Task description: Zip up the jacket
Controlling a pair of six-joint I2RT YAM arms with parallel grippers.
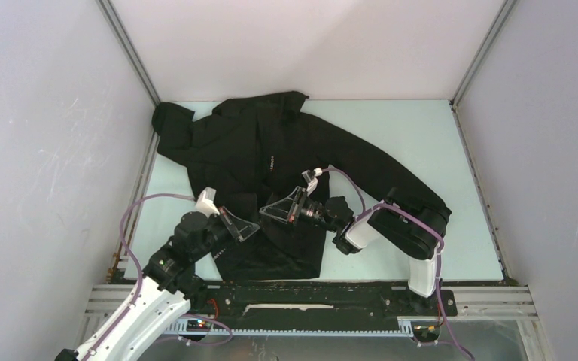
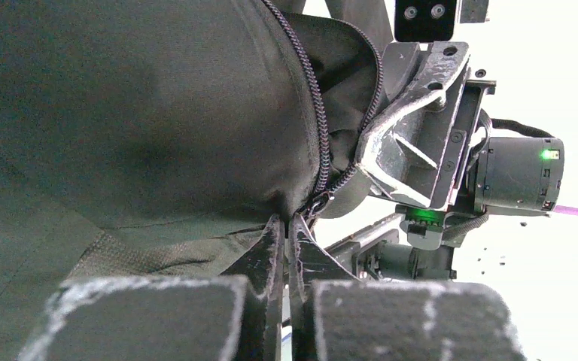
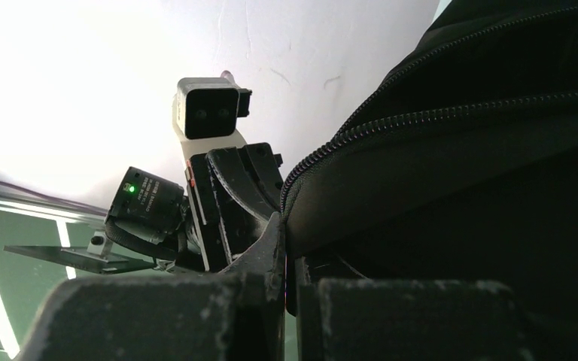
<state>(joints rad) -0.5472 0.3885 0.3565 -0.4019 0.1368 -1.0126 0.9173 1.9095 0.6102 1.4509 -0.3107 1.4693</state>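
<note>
The black jacket (image 1: 271, 150) lies spread on the pale green table (image 1: 406, 135), collar toward the back. My left gripper (image 1: 250, 227) and right gripper (image 1: 267, 211) meet tip to tip at its lower front. In the left wrist view the left gripper (image 2: 287, 226) is shut on the jacket (image 2: 135, 128) at the foot of the zipper (image 2: 314, 113), with a small metal zipper part just above the tips. In the right wrist view the right gripper (image 3: 286, 229) is shut on the jacket's edge (image 3: 459, 188) below a line of zipper teeth (image 3: 421, 116).
White walls enclose the table on three sides. One sleeve (image 1: 391, 177) runs right, its end under the right arm. A black rail (image 1: 331, 297) runs along the near edge. Each wrist view shows the other gripper close by: the right one (image 2: 414, 143), the left one (image 3: 233, 195).
</note>
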